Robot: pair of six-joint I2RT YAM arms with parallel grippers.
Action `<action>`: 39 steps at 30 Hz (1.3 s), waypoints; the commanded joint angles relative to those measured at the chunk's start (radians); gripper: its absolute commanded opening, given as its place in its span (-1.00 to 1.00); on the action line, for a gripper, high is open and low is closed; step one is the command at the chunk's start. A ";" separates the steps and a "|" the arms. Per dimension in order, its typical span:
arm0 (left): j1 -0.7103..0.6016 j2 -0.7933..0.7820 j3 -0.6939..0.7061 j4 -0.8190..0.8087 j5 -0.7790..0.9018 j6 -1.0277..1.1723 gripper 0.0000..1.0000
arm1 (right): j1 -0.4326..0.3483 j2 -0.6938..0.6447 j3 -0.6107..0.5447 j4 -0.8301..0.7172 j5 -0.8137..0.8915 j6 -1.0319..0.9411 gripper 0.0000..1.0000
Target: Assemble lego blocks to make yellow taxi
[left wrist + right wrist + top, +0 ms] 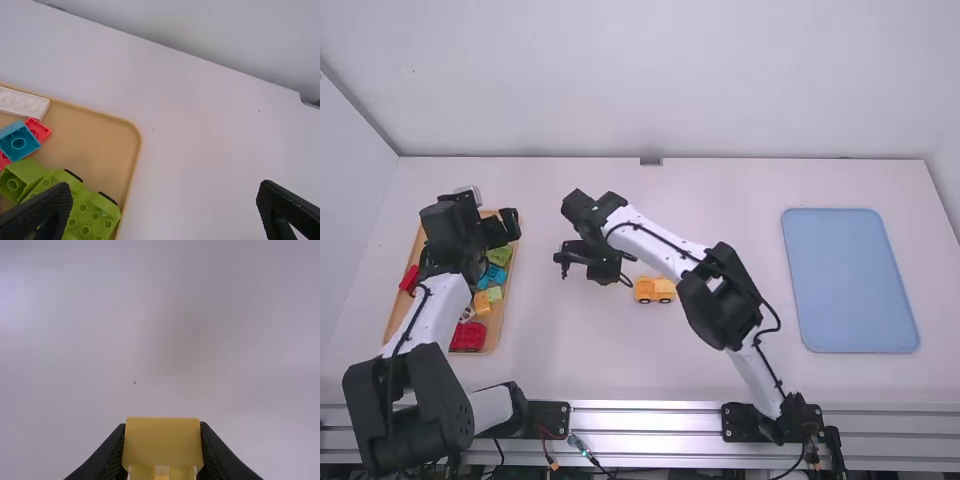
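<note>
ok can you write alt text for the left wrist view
Open, empty left gripper by the rounded corner of a tan tray on a white table. The tray holds a studded green base with black wheels, a smaller green block, a teal block, red pieces and a white brick.

One block [162, 440] is yellow, the mat [850, 280] blue

Apparently no readable text or numbers

Green blocks [82, 215] in tan tray [131, 131], white table [195, 135]
</note>
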 commanded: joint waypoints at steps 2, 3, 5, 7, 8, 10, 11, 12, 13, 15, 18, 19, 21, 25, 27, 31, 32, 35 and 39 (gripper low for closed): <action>0.003 -0.021 0.000 0.000 0.014 0.027 0.97 | 0.037 0.070 0.077 -0.033 0.066 -0.054 -1.00; 0.003 -0.021 0.000 -0.001 0.013 0.027 0.98 | 0.051 0.095 0.093 -0.039 0.092 -0.043 -1.00; 0.003 -0.021 0.000 -0.001 0.014 0.027 0.98 | 0.060 0.116 0.105 -0.046 0.108 -0.035 -1.00; 0.003 -0.021 0.000 -0.001 0.009 0.026 0.98 | 0.066 0.126 0.103 -0.049 0.122 -0.039 -1.00; 0.004 -0.021 0.000 -0.001 -0.005 0.023 0.98 | 0.068 0.127 0.103 -0.048 0.123 -0.037 -1.00; 0.003 -0.021 0.000 -0.005 -0.013 0.027 0.97 | 0.068 0.129 0.103 -0.046 0.122 -0.035 -1.00; 0.002 -0.021 0.000 -0.006 -0.012 0.027 0.98 | 0.068 0.129 0.103 -0.049 0.119 -0.036 -1.00; 0.005 -0.021 0.000 -0.008 -0.012 0.027 0.98 | 0.068 0.131 0.102 -0.053 0.116 -0.039 -1.00; 0.005 -0.021 0.000 -0.009 -0.012 0.026 0.98 | 0.068 0.133 0.102 -0.052 0.116 -0.038 -1.00; 0.001 -0.021 0.000 -0.009 -0.012 0.027 0.98 | 0.059 0.137 0.095 -0.040 0.119 -0.037 -1.00; 0.005 -0.021 0.000 -0.008 -0.011 0.026 0.98 | 0.056 0.137 0.074 -0.017 0.122 -0.035 -1.00; 0.004 -0.021 0.000 -0.009 -0.012 0.026 0.98 | 0.056 0.137 0.071 -0.013 0.122 -0.035 -1.00; 0.001 -0.021 0.000 -0.009 -0.011 0.024 0.98 | 0.056 0.137 0.070 -0.011 0.119 -0.034 -1.00; 0.005 -0.021 0.000 -0.009 -0.012 0.024 0.98 | 0.056 0.137 0.070 -0.019 0.114 -0.034 -1.00; 0.002 -0.021 0.000 -0.009 -0.012 0.024 0.97 | 0.058 0.137 0.062 -0.018 0.107 -0.034 -1.00; 0.002 -0.021 0.000 -0.010 -0.011 0.027 0.98 | 0.063 0.137 0.037 0.003 0.112 -0.027 -1.00; 0.002 -0.021 0.000 -0.010 -0.012 0.026 0.98 | 0.063 0.137 0.029 0.002 0.111 -0.027 -1.00; 0.006 -0.021 0.000 -0.011 -0.012 0.024 0.98 | 0.065 0.137 0.017 0.004 0.108 -0.027 -1.00; 0.006 -0.021 0.000 -0.012 -0.011 0.024 0.98 | 0.071 0.137 0.005 0.007 0.108 -0.028 -1.00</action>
